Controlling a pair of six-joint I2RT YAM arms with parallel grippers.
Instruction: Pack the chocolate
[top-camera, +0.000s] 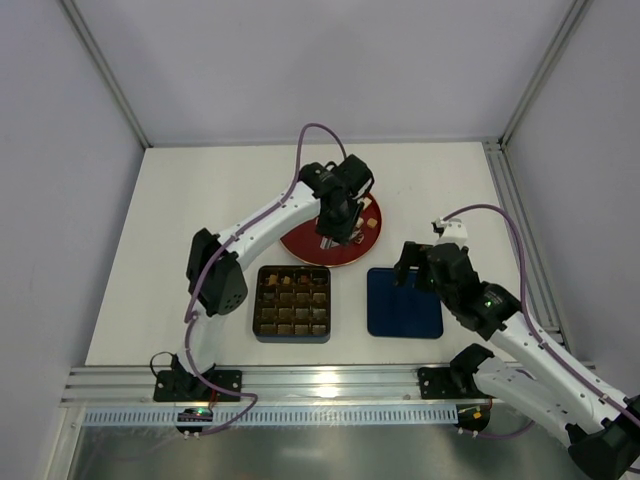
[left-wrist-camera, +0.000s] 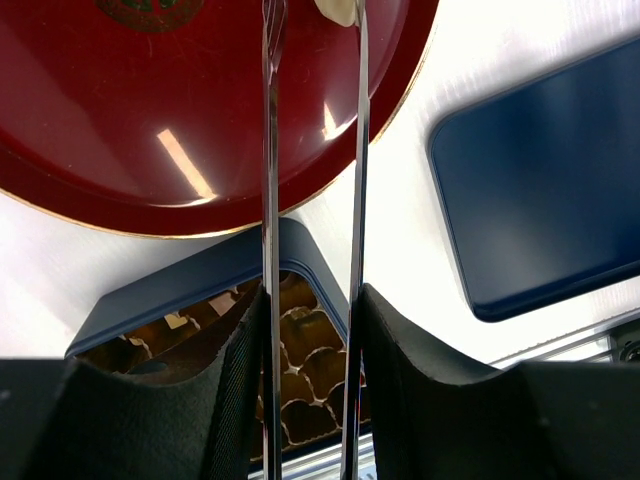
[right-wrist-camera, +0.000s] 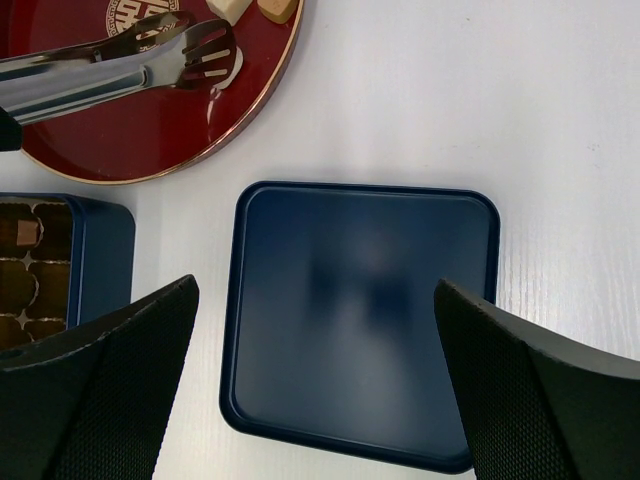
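My left gripper (top-camera: 335, 215) is shut on a pair of metal tongs (left-wrist-camera: 270, 150), which reach out over the red plate (left-wrist-camera: 150, 130). The slotted tong tips (right-wrist-camera: 205, 55) hang near the plate's gold emblem, with nothing visible between them. A cream-white chocolate (right-wrist-camera: 225, 8) and a tan one (right-wrist-camera: 278, 8) lie on the plate just beyond the tips. The dark blue box (top-camera: 262, 335) holds a gold tray with a few chocolates (right-wrist-camera: 28, 232) in its far cells. My right gripper (right-wrist-camera: 315, 290) stands wide open above the blue lid (right-wrist-camera: 360, 320), empty.
The lid (top-camera: 404, 302) lies flat on the white table to the right of the box, below the plate (top-camera: 300, 245). An aluminium rail (top-camera: 330, 380) runs along the near edge. Grey enclosure walls surround the table.
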